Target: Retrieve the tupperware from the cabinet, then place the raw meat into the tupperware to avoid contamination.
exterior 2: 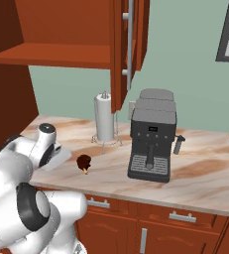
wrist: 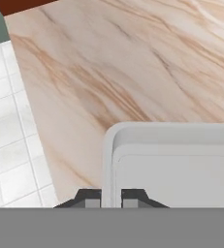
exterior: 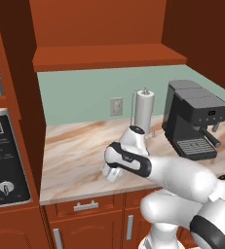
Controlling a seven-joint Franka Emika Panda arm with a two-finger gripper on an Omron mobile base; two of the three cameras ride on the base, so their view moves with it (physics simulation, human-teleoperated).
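From the left, we see the fingers (exterior: 110,173) low near the bench's (exterior: 75,155) front edge. From the right, the raw meat (exterior 2: 84,161) lies beside the tupperware (exterior 2: 57,158). The hand camera shows them pinched on the tupperware's (wrist: 181,164) rim.

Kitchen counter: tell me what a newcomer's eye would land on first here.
The white arm bends low over the marble counter, its claw shut on the rim of the tupperware near the counter's front edge. The raw meat lies on the counter beside it, not in it. Behind stand a paper-towel roll and a black coffee machine, under the open cabinet.
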